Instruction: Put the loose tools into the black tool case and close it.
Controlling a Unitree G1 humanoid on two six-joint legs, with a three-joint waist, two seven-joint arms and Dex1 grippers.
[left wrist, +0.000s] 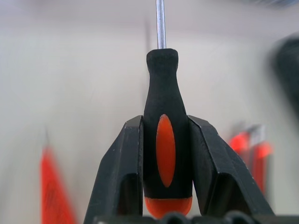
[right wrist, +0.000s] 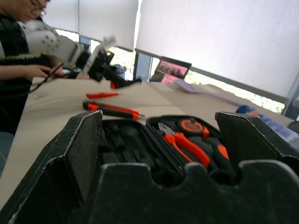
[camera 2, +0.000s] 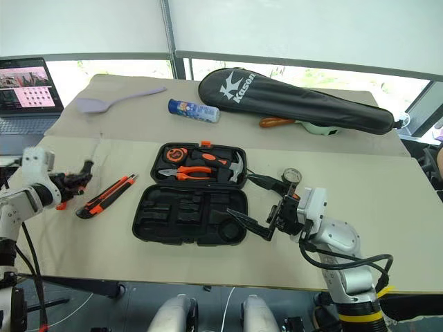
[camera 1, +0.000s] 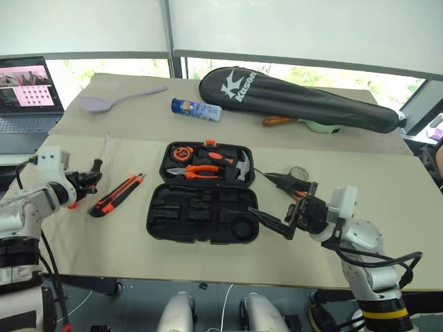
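Note:
The black tool case lies open in the middle of the table, its near half showing empty slots. My left gripper, off to the case's left, is shut on a black-and-orange-handled screwdriver whose shaft points away from the wrist. On the table between that gripper and the case lies the orange-black utility knife. The red tester screwdriver lies beyond the knife, near the left gripper. My right gripper stands open at the case's right edge with nothing in it. A small round roll sits just behind it.
Orange-handled pliers, a hammer and a tape measure sit in the case's far half. A black racket bag, a blue can and a lilac spatula lie at the back, with a laptop at far left. A person stands by the left side.

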